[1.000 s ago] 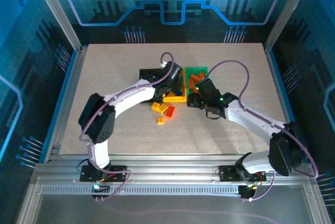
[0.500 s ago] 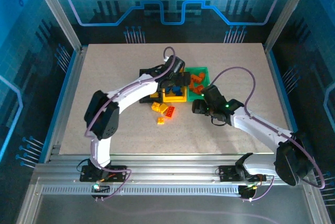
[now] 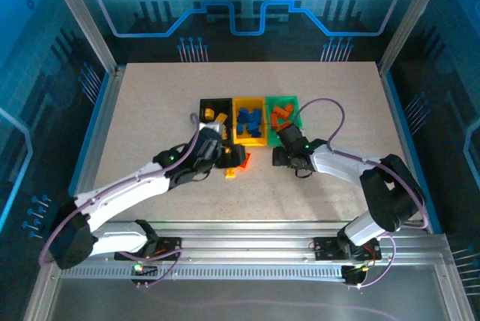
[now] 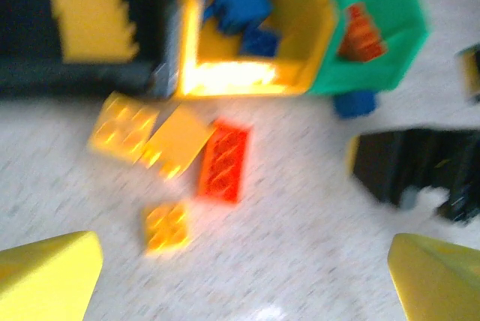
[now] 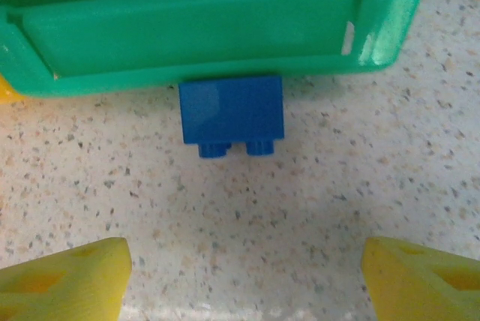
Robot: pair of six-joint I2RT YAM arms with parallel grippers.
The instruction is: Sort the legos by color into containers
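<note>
- Nearest, the left end effector [image 4: 244, 276] hangs above the loose bricks, its fingers spread wide with nothing between them.
- Likewise the right end effector [image 5: 244, 268] is spread wide and empty, low over the tabletop [image 5: 315, 201] and squared up to a blue brick [image 5: 232, 115].
- Loose legos on the tabletop, counted: five.
  - One is a small yellow-orange brick [image 4: 166, 226], and just beyond it lies a red-orange brick [image 4: 223, 160].
  - Two yellow bricks [image 4: 124, 122] lie touching each other just before the black bin [image 4: 82, 77].
  - The fifth is the blue brick, resting against the front wall of the green bin [image 5: 187, 36].
- Containers, counted: three in a row.
  - The black bin holds yellow bricks, the yellow bin [image 4: 315, 21] holds blue, and the green bin holds orange.
  - Their contents are too heaped and blurred to count.
- Step in hand, as I judge it: sorting is well along and only the right arm is lined up for a pick.
  - The right arm's next move calls for dropping its fingers either side of the blue brick, closing, then lifting it clear of the green wall and across to the yellow bin.
  - The left should take one yellow brick for the black bin, without dragging its neighbour along.
</note>
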